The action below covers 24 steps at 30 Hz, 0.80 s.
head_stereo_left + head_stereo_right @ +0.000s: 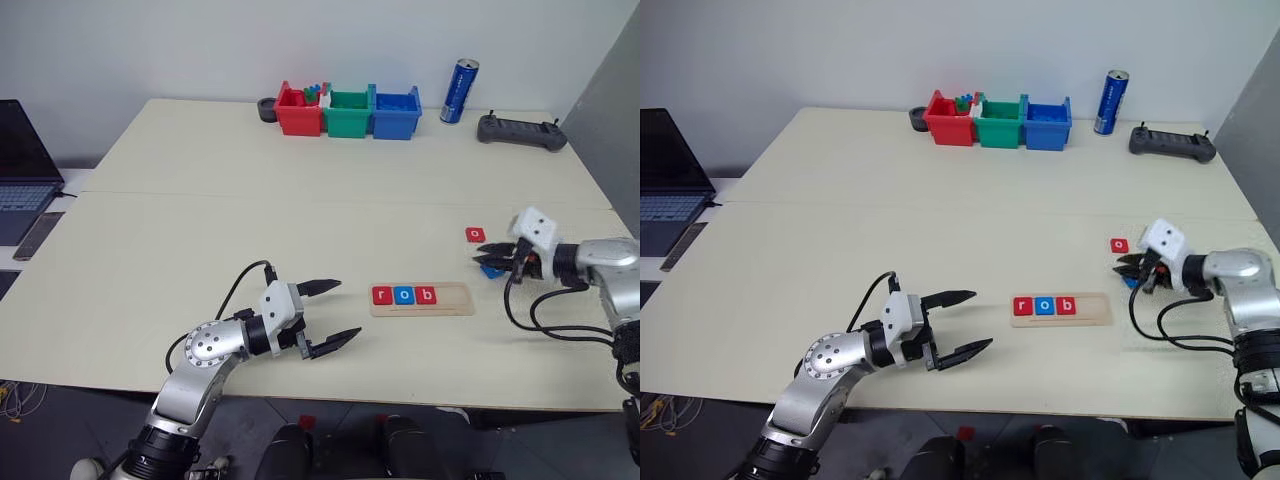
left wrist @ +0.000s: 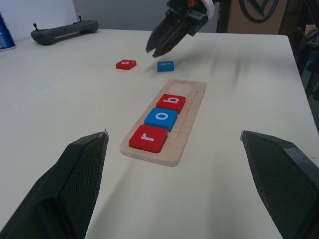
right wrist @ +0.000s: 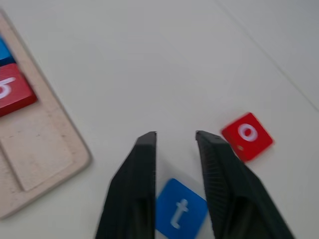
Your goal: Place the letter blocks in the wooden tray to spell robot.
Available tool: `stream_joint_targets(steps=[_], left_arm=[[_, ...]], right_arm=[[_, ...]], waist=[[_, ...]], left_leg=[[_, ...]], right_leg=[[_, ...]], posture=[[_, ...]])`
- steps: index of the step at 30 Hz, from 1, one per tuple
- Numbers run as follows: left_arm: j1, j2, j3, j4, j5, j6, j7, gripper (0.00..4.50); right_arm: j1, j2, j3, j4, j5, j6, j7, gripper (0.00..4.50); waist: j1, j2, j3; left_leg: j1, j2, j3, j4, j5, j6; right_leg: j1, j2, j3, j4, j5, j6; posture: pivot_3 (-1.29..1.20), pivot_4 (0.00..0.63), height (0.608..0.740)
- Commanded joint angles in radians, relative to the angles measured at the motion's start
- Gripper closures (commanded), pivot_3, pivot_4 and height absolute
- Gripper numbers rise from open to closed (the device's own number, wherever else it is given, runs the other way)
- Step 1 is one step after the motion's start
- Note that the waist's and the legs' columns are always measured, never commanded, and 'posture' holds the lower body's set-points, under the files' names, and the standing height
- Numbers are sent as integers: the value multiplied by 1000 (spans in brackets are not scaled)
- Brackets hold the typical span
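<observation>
The wooden tray (image 1: 421, 299) lies flat on the pale surface (image 1: 200, 220) and holds three letter blocks in its left part: red "r" (image 1: 382, 295), blue "o" (image 1: 403, 295) and red "b" (image 1: 426, 295); its right part is bare wood. Right of the tray and beyond it, a red "o" block (image 1: 475, 234) and a blue "t" block (image 3: 180, 210) lie loose on the surface. The right gripper (image 3: 175, 137) hangs over the "t" block, fingers narrowly parted, gripping nothing. Left of the tray, the left gripper (image 1: 333, 315) points at it, fingers spread wide and empty. Far behind the tray stand a red bin (image 1: 298, 113), green bin (image 1: 349, 113), blue bin (image 1: 396, 115), a blue can (image 1: 459, 91) and a dark controller (image 1: 520, 132). Nothing lies between either gripper and the tray.
</observation>
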Motion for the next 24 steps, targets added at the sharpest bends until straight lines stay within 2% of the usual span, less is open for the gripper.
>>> stream_joint_targets(steps=[1,6,10,16,24], left_arm=[[1,7,11,-38,-10,-5,2,0],[-19,7,6,-26,-14,0,-11,0],[-36,4,4,-14,-16,3,-20,0],[-45,0,-3,-13,-16,9,-32,0],[-39,3,3,-33,-18,21,-27,0]], right_arm=[[74,-33,-77,-84,36,88,-49,1884],[154,-36,-144,-197,66,308,-142,86],[169,3,-195,-288,104,471,-233,35],[24,126,-230,-312,151,662,-418,35],[-163,264,-180,-44,84,563,-611,35]], waist=[[0,0,0],[-1,0,0],[-5,0,0],[-19,0,0],[-22,0,0]], left_leg=[[0,0,0,0,0,0],[0,0,0,0,0,0],[1,0,1,0,0,0],[2,0,1,1,0,0],[2,0,1,0,0,0]], right_leg=[[0,0,0,0,0,0],[0,0,0,1,0,0],[0,1,1,4,0,0],[0,1,2,7,0,0],[-1,1,1,7,0,0]], posture=[[0,150,740],[0,150,740],[0,150,740],[0,150,740],[0,150,740]])
